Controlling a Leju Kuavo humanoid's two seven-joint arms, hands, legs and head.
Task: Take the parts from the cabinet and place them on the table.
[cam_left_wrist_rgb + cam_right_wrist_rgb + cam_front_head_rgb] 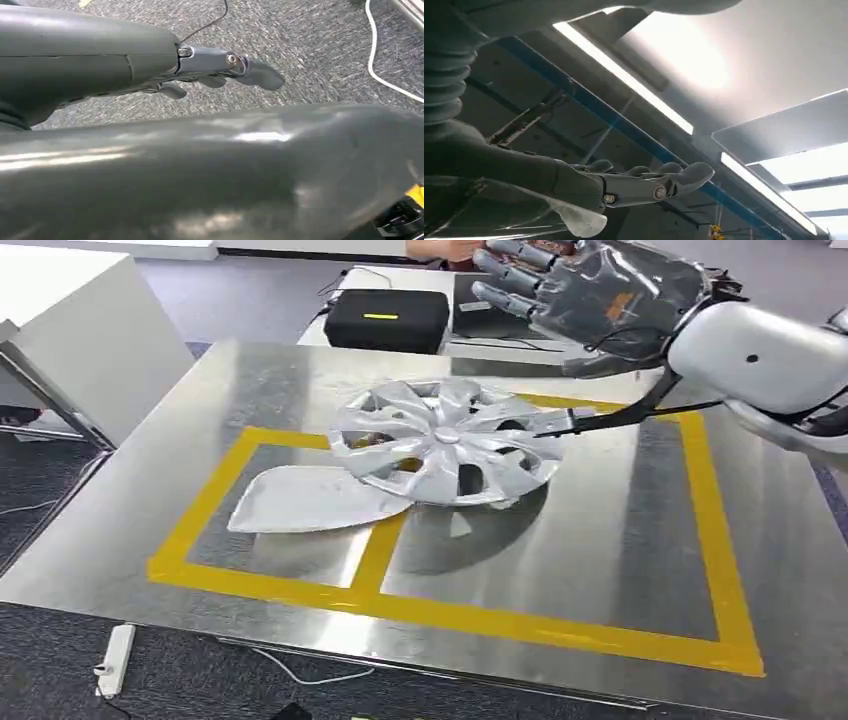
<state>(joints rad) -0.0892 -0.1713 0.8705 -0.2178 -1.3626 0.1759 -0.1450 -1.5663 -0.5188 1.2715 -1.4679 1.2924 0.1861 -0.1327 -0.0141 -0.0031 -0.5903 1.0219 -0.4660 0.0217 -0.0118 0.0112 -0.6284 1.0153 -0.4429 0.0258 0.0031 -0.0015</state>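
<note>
A silver hubcap (445, 440) lies on the metal table (600, 540), across the middle strip of the yellow tape frame. One edge of it rests on a flat grey leaf-shaped part (300, 500) in the left tape field. My right hand (590, 290) is raised above the table's far right side, beyond the hubcap, fingers stretched out and holding nothing. The right wrist view has the same hand (644, 185) spread against the ceiling lights. My left hand (220, 70) hangs over grey carpet with loose fingers and nothing in it.
A black case (385, 318) sits on a white stand behind the table. A white cabinet (70, 330) stands at the left. A power strip (115, 660) lies on the floor by the near left corner. A white cable (372, 55) runs over the carpet.
</note>
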